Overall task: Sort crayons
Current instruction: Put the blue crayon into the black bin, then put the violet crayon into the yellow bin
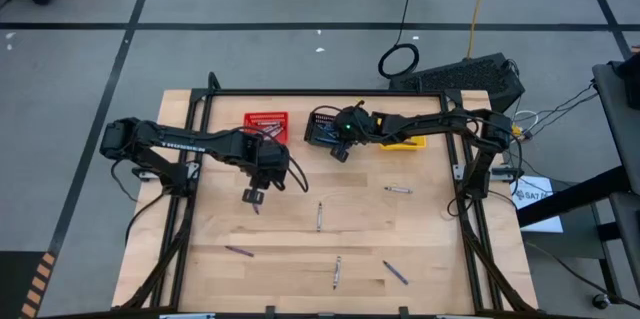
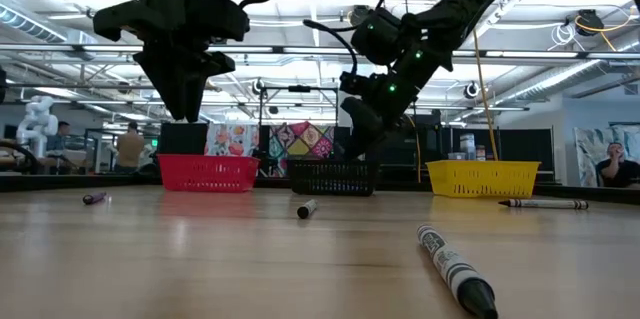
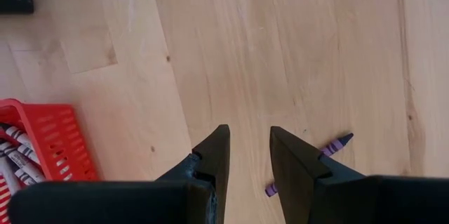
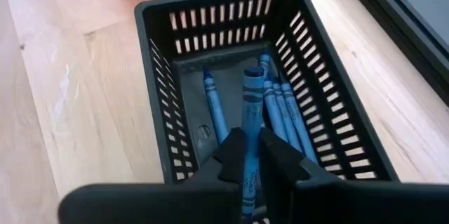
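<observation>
A blue crayon (image 4: 250,122) stands pinched between the right gripper's (image 4: 249,155) narrow jaws, directly over the black basket (image 4: 163,83), where several blue crayons (image 4: 280,115) already lie below its tip. The risk I see is in the release — the crayon points steeply down, so if it drops from this height it may bounce on the others, or lean against the wall and stay propped upright. A drift toward the rim could tip it out onto the counter (image 4: 77,90).

The left gripper (image 3: 247,155) hangs with jaws parted and empty above bare wood, a purple crayon (image 3: 335,144) lying just beside one finger (image 3: 298,164). Descending from here, that finger would likely land on the crayon or nudge it and roll it away — the jaws are not centred over it. The red basket (image 3: 52,143) sits well off to its side.
</observation>
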`<state>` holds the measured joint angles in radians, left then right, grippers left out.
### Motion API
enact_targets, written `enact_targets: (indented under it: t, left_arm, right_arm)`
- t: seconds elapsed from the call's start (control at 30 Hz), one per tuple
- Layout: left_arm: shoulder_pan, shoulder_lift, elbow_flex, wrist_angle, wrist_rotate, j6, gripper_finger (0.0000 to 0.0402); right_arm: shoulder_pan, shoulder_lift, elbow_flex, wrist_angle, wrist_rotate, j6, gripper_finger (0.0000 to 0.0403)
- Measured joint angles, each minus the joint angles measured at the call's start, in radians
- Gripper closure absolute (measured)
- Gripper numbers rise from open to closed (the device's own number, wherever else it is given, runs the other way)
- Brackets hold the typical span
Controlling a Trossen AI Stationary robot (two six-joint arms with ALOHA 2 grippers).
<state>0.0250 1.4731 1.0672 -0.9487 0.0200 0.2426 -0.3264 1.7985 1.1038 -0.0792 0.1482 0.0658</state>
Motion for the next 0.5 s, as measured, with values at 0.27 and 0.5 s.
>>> enact_targets:
  t: [0.27, 0.5]
  left_arm:
    - [0.000, 0.000, 0.000, -0.001, -0.088, -0.001, 0.0305]
    - [0.000, 0.000, 0.000, -0.005, -0.088, -0.002, 0.0305]
  right_arm:
    - [0.000, 0.000, 0.000, -0.006, 0.000, 0.000, 0.0338]
    - [0.002, -0.007, 0.000, -0.003, 0.005, -0.001, 0.0300]
